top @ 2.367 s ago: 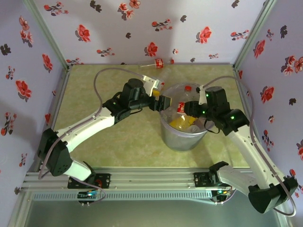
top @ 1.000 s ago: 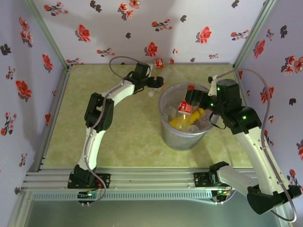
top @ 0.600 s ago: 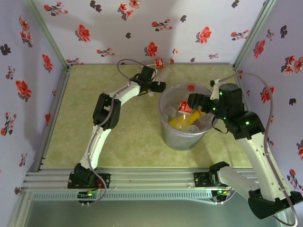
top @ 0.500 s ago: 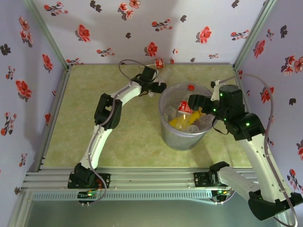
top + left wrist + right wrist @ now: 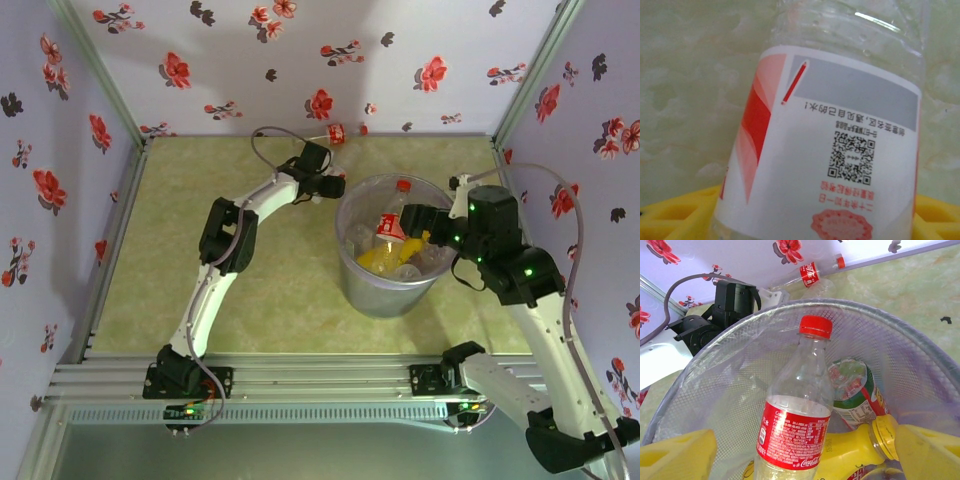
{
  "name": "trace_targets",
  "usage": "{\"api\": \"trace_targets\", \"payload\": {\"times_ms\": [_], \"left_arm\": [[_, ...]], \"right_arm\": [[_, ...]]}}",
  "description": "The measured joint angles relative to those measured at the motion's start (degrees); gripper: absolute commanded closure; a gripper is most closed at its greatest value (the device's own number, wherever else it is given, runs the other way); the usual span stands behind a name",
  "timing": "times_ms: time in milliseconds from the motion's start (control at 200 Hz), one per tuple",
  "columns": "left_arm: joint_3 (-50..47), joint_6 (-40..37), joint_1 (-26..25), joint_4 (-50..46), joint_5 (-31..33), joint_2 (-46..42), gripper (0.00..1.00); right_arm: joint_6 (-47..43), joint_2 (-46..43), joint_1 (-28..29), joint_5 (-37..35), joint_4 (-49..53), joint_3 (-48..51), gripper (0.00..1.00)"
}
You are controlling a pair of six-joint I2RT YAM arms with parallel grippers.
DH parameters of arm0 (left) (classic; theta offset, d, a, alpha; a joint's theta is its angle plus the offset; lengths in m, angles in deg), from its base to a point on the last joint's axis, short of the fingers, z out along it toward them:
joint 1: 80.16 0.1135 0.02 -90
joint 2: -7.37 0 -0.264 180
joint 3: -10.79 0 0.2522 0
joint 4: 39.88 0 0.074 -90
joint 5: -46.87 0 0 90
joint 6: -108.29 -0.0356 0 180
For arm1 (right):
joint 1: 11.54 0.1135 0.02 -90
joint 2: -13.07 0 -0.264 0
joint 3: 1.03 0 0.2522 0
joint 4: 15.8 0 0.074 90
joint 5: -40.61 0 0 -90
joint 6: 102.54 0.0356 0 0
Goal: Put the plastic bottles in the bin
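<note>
Presently find red-labelled bottle [image 5: 830, 150] lying lengthwise between fingers [image 5: 675, 220] of left gripper [image 5: 327, 186], grip not discernible; note bin [image 5: 385, 297] just to its right, right gripper [image 5: 412, 221] spread empty above it.

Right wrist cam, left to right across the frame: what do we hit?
left arm → upright red-capped bottle → green-labelled bottle. Both bottles are inside the bin. The yellow bottle is left out because its span overlaps both.
</note>
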Motion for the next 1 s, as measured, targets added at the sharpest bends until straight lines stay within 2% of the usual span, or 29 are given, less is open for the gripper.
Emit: {"api": "trace_targets", "payload": {"times_ms": [255,470,730,865,1000], "left_arm": [[-13.1,0.1,0.1,4.1,0.0,-10.4,0.36],[-29.8,1.0,0.7,12.4,0.0,-27.9,0.36],[-48.3,2.0,1.0,20.7,2.6,-50.7,0.37],[-54.9,2.4,0.8,22.8,3.4,-61.6,0.38],[-58.6,2.6,-1.1,23.9,4.1,-69.6,0.38]], "right_arm": [[0.0,-0.7,0.0,-0.4,1.0,0.0,0.08],[0.0,0.2,0.0,-0.1,1.4,-1.1,0.08],[0.5,5.0,0.0,3.6,-1.8,-4.9,0.08],[1.9,8.4,1.0,5.9,-6.1,-7.4,0.08],[2.4,12.9,5.2,6.6,-10.3,-10.8,0.05]]}}
